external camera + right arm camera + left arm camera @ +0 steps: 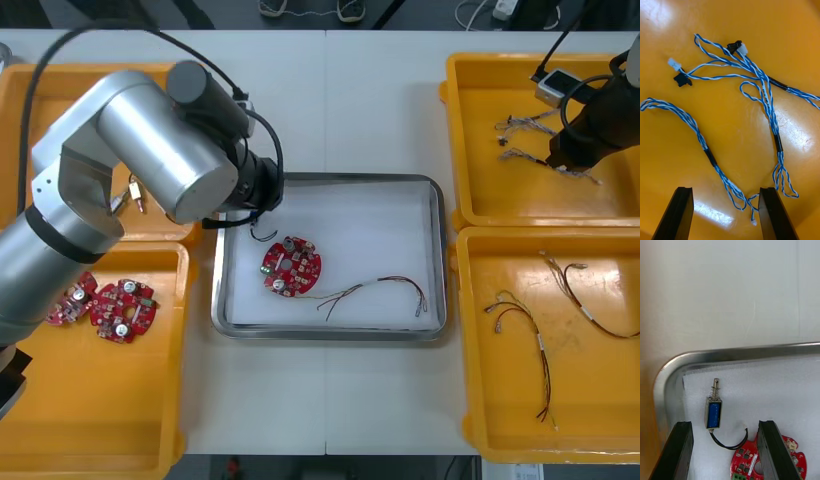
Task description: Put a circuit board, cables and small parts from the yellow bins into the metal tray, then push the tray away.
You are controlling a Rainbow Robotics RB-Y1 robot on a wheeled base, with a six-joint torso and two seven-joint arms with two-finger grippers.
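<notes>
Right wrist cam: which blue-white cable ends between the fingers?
The shorter cable with one black sleeve: its end lies between the right gripper's open fingers, over the far right bin. The longer, branched cable ends by one fingertip.

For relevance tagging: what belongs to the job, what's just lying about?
In play: metal tray holding circuit board, small metal part, cable; left end effector above; right end effector over blue and white cables.
Lying about: spare boards, thin cables, in near bins.
</notes>
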